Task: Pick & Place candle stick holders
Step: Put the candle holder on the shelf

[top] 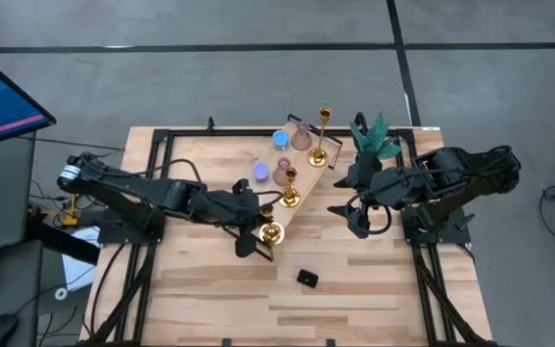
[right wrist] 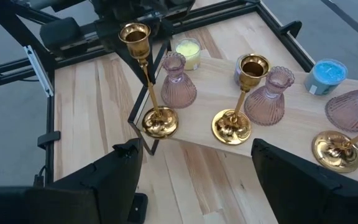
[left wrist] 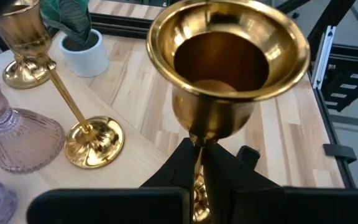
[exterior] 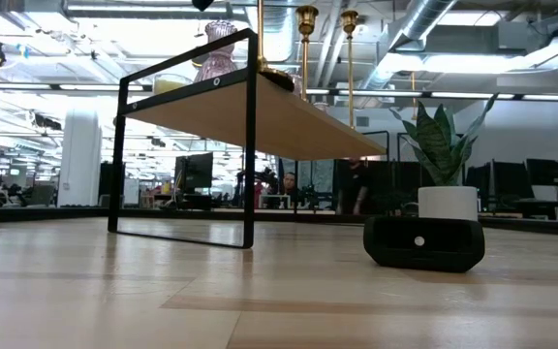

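Open bench [top: 355, 308] along the near edge, broken only by a small black block [top: 306, 279] lying apart from everything else. Clear passage under the raised wooden shelf [top: 311, 173], between its black frame legs [exterior: 250, 145], as seen in the low view. Crowded on top of the shelf: tall gold holders [top: 319, 154], pink bulbous holders [top: 301, 138] and small blue [top: 279, 139] and violet [top: 259, 172] ones, close together with narrow gaps. Blocked at the shelf's near corner by the left hand [top: 258, 241], clamped on a gold holder's stem [left wrist: 197, 180]. Hemmed at the far right corner by a potted plant [top: 374, 135]. Right hand [top: 350, 207], fingers spread, just beside the shelf's right side.
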You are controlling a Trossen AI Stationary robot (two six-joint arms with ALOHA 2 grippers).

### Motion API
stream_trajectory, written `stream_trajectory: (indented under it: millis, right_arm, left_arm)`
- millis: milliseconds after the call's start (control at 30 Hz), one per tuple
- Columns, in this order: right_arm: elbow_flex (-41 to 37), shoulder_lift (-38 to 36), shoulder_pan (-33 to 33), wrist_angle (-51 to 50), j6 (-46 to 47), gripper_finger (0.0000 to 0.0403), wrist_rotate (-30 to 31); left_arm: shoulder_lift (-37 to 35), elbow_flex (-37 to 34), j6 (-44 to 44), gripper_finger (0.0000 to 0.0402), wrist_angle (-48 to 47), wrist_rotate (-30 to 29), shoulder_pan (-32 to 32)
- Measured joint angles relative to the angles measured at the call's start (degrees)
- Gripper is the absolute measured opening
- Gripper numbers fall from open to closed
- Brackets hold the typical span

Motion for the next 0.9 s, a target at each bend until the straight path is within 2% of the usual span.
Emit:
stream_trajectory:
  millis: [900]
  right_arm:
    - [0.0,-0.02,0.32,-0.2,-0.44,0.0292,-0.03]
  left_arm:
    - [-1.57,0.0,-3.41,0.0024,-2.98,-0.83,-0.35]
